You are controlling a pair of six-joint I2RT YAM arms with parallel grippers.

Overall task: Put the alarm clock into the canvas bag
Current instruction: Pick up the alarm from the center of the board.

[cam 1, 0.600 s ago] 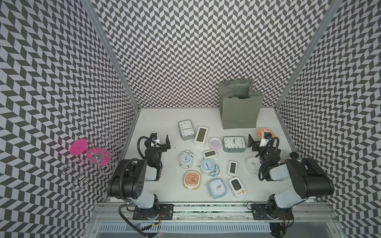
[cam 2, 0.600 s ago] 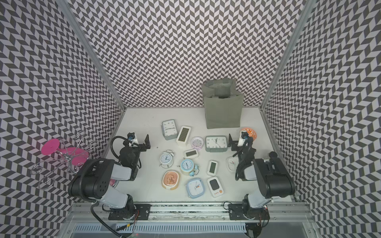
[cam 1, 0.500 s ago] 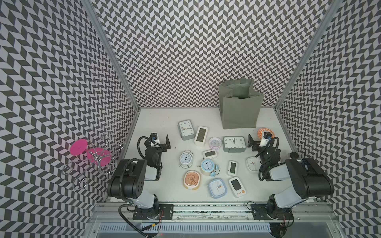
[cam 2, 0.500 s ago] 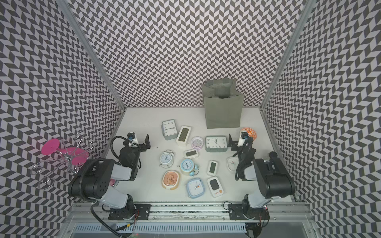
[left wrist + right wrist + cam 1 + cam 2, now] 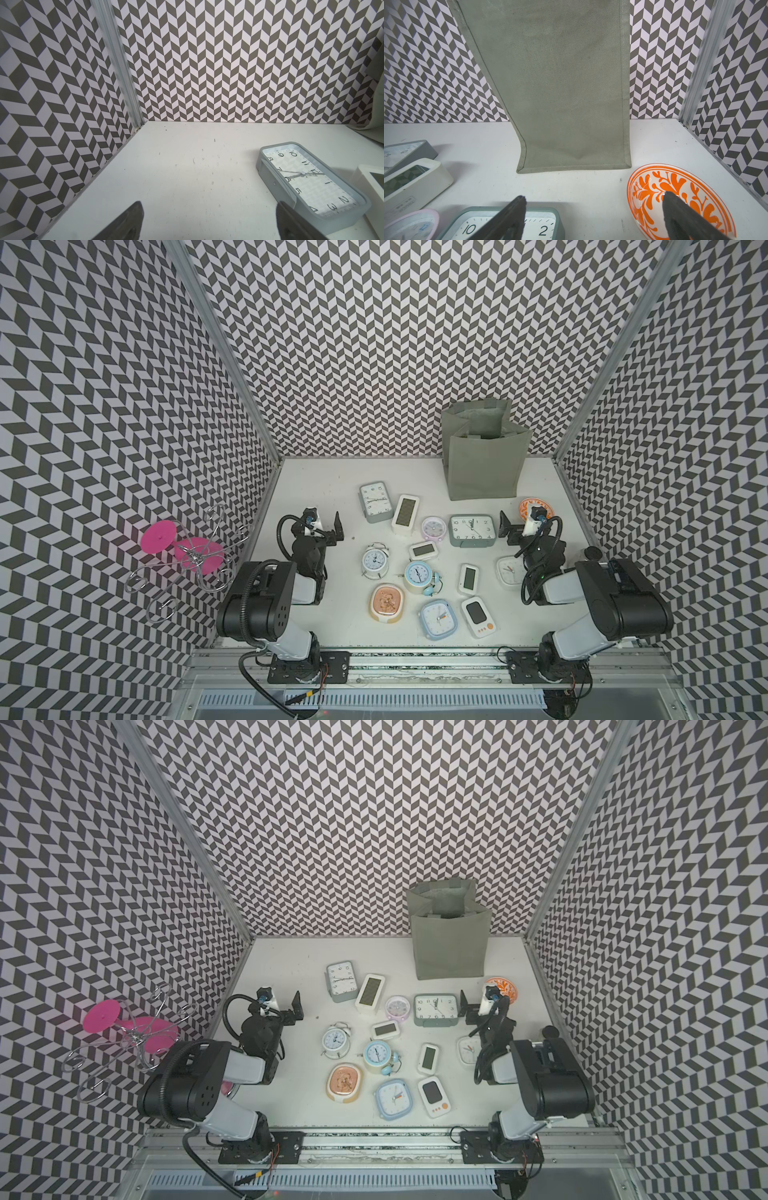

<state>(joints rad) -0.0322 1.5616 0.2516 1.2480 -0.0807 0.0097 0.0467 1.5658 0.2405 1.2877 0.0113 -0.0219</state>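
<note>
The left claw [image 5: 209, 209] & right claw [image 5: 595, 197] are both hanging wide open, empty, so I'd say the pick isn't started yet. The canvas bag [image 5: 484, 464] is standing upright at the back of the counter [image 5: 316, 481]; next move's prob. needing the right claw closing on the grey-framed alarm clock [image 5: 473, 531] right beside it.

L arm [image 5: 309, 568], R arm [image 5: 542, 558] folded low; jaws wide, empty.

the white table [image 5: 316, 489] carries the upright canvas bag [image 5: 484, 466], scattered alarm clocks [image 5: 473, 531] and an orange bowl [image 5: 654, 182].
</note>
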